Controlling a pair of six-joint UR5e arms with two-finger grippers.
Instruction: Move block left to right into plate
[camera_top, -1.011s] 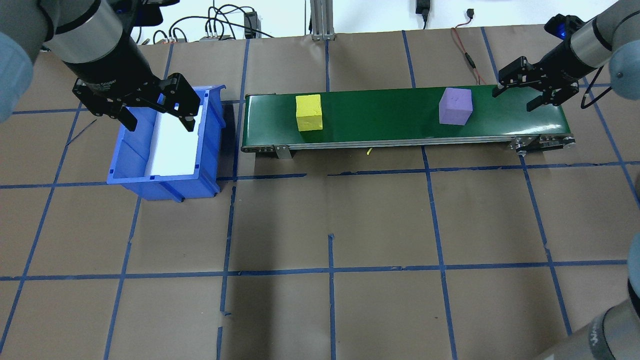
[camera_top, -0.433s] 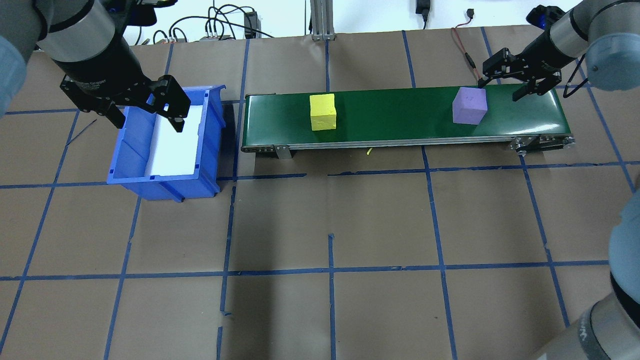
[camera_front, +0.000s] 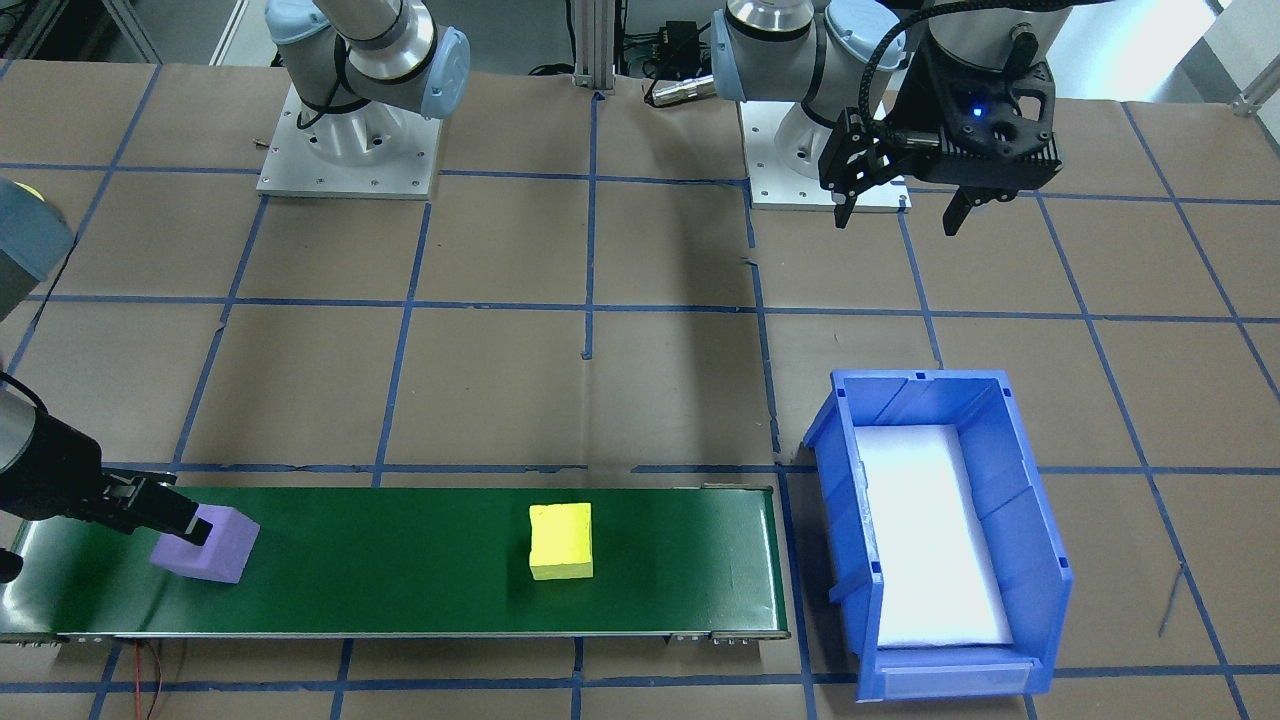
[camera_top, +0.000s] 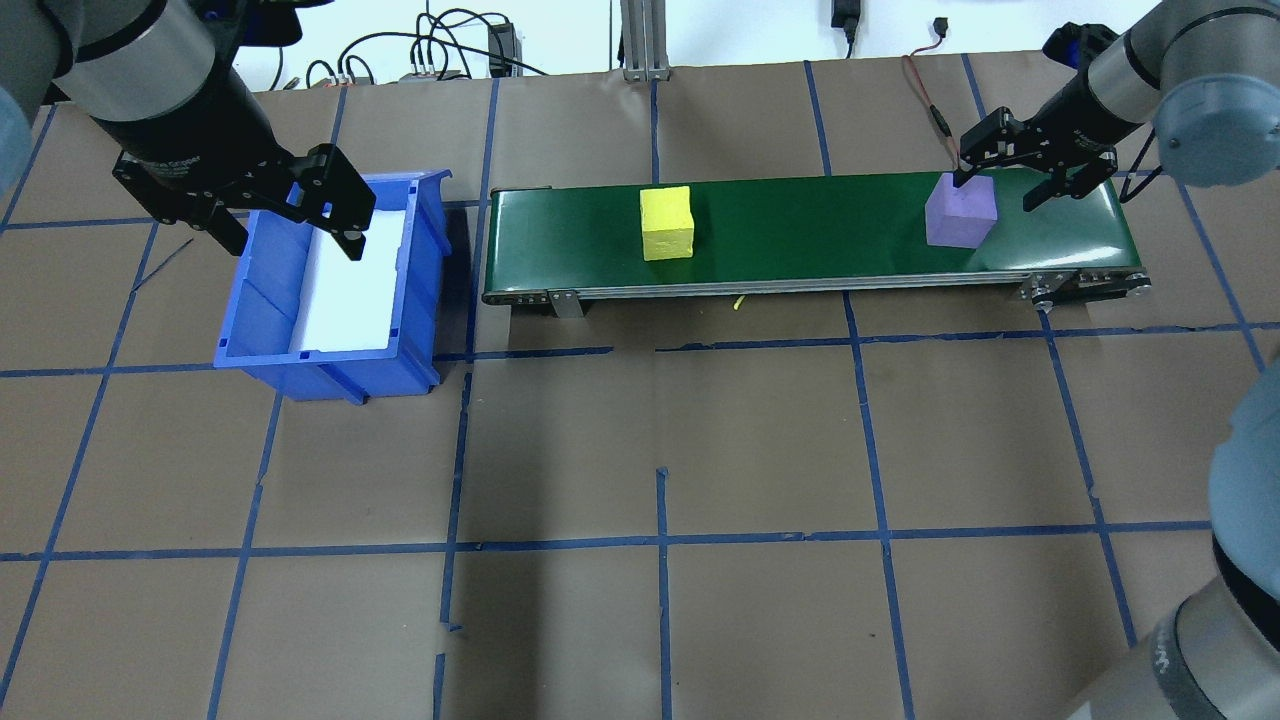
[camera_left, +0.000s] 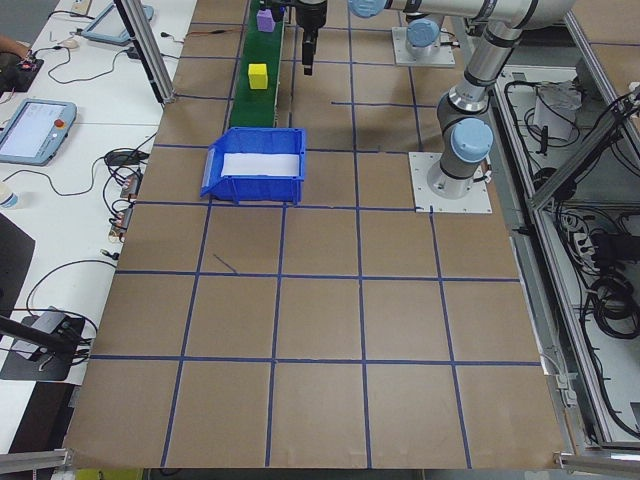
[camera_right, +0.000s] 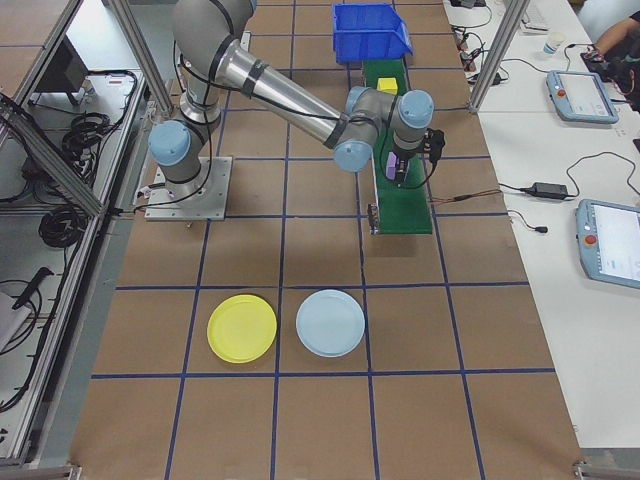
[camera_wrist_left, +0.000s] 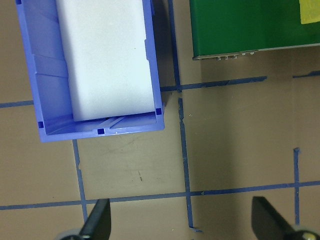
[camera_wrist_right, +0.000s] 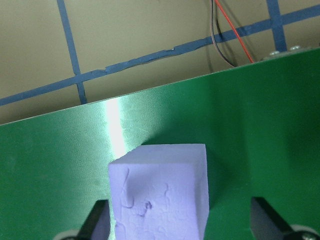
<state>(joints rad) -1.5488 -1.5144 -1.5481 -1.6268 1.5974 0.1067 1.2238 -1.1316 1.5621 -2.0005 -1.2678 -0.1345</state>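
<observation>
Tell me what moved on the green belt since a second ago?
Both cubes slid rightward along the belt: the yellow cube and the purple cube. The right gripper came over the purple cube, open, not gripping yet. The blue bin stayed put.

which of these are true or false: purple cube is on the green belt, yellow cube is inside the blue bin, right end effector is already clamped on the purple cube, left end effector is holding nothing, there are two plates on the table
1. The purple cube sits on the green belt. True.
2. The yellow cube is inside the blue bin. False: it sits on the belt, and the bin holds only a white liner.
3. The right end effector is clamped on the purple cube. False: its fingers are spread open, one at the cube's far corner, the other well off to the side.
4. The left end effector holds nothing. True: it hovers open over bare table.
5. Two plates lie on the table. True: a yellow plate and a pale blue plate, side by side.
</observation>
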